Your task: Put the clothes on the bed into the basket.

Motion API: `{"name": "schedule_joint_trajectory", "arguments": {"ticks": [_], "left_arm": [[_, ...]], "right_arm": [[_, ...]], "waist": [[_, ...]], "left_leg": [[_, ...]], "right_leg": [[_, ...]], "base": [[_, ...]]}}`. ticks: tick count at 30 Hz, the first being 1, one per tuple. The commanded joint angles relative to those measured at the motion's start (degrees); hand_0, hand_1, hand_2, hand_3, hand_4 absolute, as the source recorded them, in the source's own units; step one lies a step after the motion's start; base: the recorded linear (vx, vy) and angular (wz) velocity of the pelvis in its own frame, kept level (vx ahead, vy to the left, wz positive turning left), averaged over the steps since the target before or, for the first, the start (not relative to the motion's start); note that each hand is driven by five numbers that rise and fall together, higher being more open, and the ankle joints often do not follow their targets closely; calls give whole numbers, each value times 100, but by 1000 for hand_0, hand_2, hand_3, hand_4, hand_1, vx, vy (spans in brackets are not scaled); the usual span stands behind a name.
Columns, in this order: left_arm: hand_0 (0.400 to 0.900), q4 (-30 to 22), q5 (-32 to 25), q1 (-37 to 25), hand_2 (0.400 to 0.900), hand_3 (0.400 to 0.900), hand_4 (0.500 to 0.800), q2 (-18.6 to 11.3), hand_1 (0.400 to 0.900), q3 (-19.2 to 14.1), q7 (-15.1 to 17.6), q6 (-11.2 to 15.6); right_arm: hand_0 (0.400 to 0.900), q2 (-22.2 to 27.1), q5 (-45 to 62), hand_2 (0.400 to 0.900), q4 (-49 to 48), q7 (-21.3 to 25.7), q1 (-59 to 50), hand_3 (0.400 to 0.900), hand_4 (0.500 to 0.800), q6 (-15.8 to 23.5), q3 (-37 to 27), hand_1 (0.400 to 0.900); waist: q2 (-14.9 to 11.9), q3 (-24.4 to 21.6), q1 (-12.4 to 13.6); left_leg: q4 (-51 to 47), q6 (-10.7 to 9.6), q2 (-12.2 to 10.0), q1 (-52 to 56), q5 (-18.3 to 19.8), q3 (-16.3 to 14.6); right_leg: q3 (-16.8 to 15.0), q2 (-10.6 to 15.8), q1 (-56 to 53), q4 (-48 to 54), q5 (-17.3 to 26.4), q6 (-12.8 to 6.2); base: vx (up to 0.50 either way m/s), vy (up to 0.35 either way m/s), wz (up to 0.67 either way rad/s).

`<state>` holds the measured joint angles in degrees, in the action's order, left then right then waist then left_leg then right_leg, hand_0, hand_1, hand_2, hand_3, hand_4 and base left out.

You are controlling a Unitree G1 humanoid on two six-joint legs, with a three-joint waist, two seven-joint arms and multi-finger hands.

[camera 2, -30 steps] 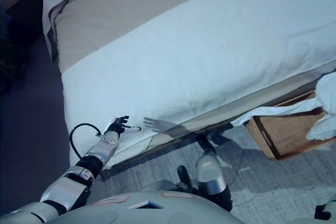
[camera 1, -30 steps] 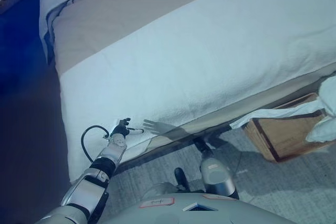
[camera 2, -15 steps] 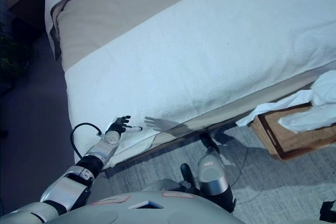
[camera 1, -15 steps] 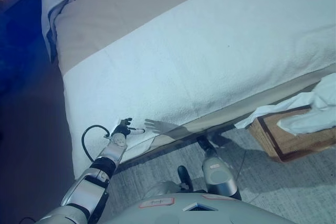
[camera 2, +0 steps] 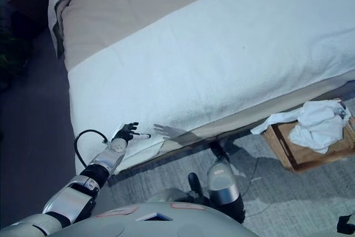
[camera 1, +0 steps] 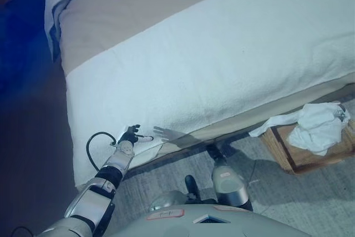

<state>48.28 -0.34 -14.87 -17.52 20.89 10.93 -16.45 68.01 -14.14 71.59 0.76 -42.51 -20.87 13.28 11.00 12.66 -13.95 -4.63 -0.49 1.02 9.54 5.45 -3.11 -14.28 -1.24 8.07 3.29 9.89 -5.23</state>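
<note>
One left hand [camera 1: 131,135], fingers [camera 1: 145,137] straight

You see a white blanket [camera 1: 222,65] over a beige sheet [camera 1: 138,9] on the bed, white clothes [camera 1: 319,126] (crumpled) in a brown woven basket [camera 1: 288,154], a grey carpet [camera 2: 288,203], and the dark left hand [camera 2: 128,131] with a white fingertip.

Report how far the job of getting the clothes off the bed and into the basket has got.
Done, by the look of it: white clothes lie heaped in the brown basket on the floor, one end hanging over its rim. The visible part of the bed shows only its white cover and a beige band. In hand: nothing; the left robot hand is open at the bed's edge. The right hand is not in view. Left: tucking in the trailing end, perhaps.
</note>
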Motion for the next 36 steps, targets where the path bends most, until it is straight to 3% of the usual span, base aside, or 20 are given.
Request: {"name": "schedule_joint_trajectory", "arguments": {"ticks": [1,3,5,6,7,8,9,11,12,13,16,17,18,19,20,21,22,26,30,36], "left_arm": [[900,-364,196,178,900,900,800,-425,900,-85,108,6],[900,-442,208,184,900,900,800,-464,900,-124,104,-40],[900,-771,191,205,900,900,800,-449,900,-319,155,-92],[900,-1007,201,163,900,900,800,-469,900,-480,211,-163],[900,-1011,200,163,900,900,800,-478,900,-460,211,-165],[900,-1263,246,205,900,900,800,-479,900,-648,235,-193],[900,-1300,242,219,900,900,800,-473,900,-670,265,-209],[900,-1410,173,273,900,900,800,-476,900,-725,344,-208],[900,-1412,172,274,900,900,800,-485,900,-727,345,-209],[900,-1522,113,424,900,900,800,-544,900,-835,355,-188],[900,-1564,57,551,900,900,800,-549,900,-907,350,-95],[900,-1633,-49,662,900,900,800,-532,900,-963,318,-30],[900,-1634,-49,663,900,900,800,-533,900,-965,317,-30],[900,-1606,-58,740,900,900,800,-504,900,-955,267,52],[900,-1546,-68,750,900,900,800,-497,900,-958,260,77],[900,-1543,-70,746,900,900,800,-504,900,-966,263,84],[900,-1408,-49,770,900,900,800,-461,900,-965,233,120],[900,-1359,22,854,900,900,800,-456,900,-1020,200,196],[900,-1356,91,849,900,900,800,-504,900,-1042,135,212],[900,-1134,240,759,900,900,800,-459,900,-875,2,192]], "right_arm": [[900,-453,124,900,-847,302,1129,900,800,77,-359,900],[900,-617,119,900,-1292,319,1521,900,800,-16,-692,900],[900,-1319,55,900,-2553,541,2563,900,800,-118,-1418,900],[900,-2095,71,900,-3470,763,3215,900,800,-184,-1855,900],[900,-2110,57,900,-3503,753,3258,900,800,-197,-1893,900],[900,-2711,41,900,-4124,945,3755,900,800,-121,-2095,900],[900,-2933,87,900,-4204,1086,3805,900,800,-102,-2111,900],[900,-3330,398,900,-4029,1296,3736,900,800,22,-1980,900],[900,-3337,406,900,-4020,1305,3728,900,800,29,-1972,900],[900,-3541,735,900,-3837,1291,3823,900,800,228,-1907,900],[900,-3844,988,900,-3432,1282,3855,900,800,453,-1653,900],[900,-4081,1228,900,-3050,1171,3851,900,800,573,-1449,900],[900,-4081,1229,900,-3047,1171,3849,900,800,575,-1447,900],[900,-4317,1427,900,-2434,962,3767,900,800,703,-1150,900],[900,-4422,1454,900,-2055,861,3708,900,800,715,-1000,900],[900,-4426,1463,900,-2020,861,3680,900,800,740,-987,900],[900,-4534,1295,900,-1387,666,3616,900,800,761,-683,900],[900,-4784,861,900,-613,379,3584,900,800,774,-192,900],[900,-4793,861,900,-301,231,3671,900,800,783,-226,900],[900,-4753,790,900,103,100,3693,900,800,794,-148,900]], "waist": [[-321,-666,3],[-412,-666,34],[-519,-519,-39],[-611,-412,-74],[-629,-421,-48],[-632,-267,-65],[-648,-222,-27],[-685,-121,93],[-712,-122,88],[-684,-89,199],[-694,-103,268],[-700,-177,371],[-704,-177,372],[-724,-319,559],[-752,-399,665],[-760,-375,667],[-869,-568,840],[-1028,-777,1017],[-1150,-819,1019],[-1178,-849,966]], "left_leg": [[823,464,534,160,868,74],[856,503,596,128,859,37],[844,585,712,99,791,14],[779,600,762,72,671,-13],[773,600,771,71,662,-21],[698,618,724,123,597,-127],[684,619,704,143,565,-185],[640,625,638,148,453,-352],[635,624,655,140,431,-351],[503,623,522,99,267,-527],[321,604,404,37,97,-627],[205,605,290,-71,-15,-741],[202,605,294,-69,-16,-743],[63,579,170,-192,-119,-955],[23,528,132,-190,-70,-1009],[39,543,115,-237,-147,-1092],[22,476,110,-320,-83,-1163],[148,364,-1,-588,-134,-1442],[154,241,-130,-638,-327,-1541],[128,137,-231,-590,-384,-1396]], "right_leg": [[-14,-59,891,-897,254,-375],[-61,-25,895,-881,321,-415],[-120,42,899,-848,532,-537],[-11,121,921,-785,623,-579],[-23,127,923,-777,631,-581],[412,257,910,-765,526,-563],[617,330,889,-762,506,-543],[1343,544,892,-866,455,-477],[1338,560,898,-856,473,-473],[2007,740,702,-1303,62,-347],[2181,806,577,-1962,-365,-239],[2277,847,298,-2279,-712,-131],[2273,849,302,-2289,-717,-131],[2451,971,-101,-2354,-1058,-67],[2530,1038,-357,-2244,-1239,-135],[2585,1031,-338,-2197,-1143,-74],[2590,1081,-839,-1608,-1233,-214],[2349,968,-1166,-317,-964,-333],[2251,819,-1172,-145,-871,-241],[2362,684,-1275,-78,-947,-140]], "base": [[-188,131,-16],[-151,92,-17],[-307,163,-32],[-314,134,-33],[-373,178,-75],[-225,105,-71],[-288,119,-101],[-178,27,-65],[-248,27,-69],[-254,7,-66],[-206,-20,-62],[-102,-30,-46],[-166,-76,-110],[-25,-81,-92],[-86,-92,-93],[-2,-137,-74],[-104,-165,-61],[-24,-154,-57],[-38,-177,-9],[-11,-109,15]]}}
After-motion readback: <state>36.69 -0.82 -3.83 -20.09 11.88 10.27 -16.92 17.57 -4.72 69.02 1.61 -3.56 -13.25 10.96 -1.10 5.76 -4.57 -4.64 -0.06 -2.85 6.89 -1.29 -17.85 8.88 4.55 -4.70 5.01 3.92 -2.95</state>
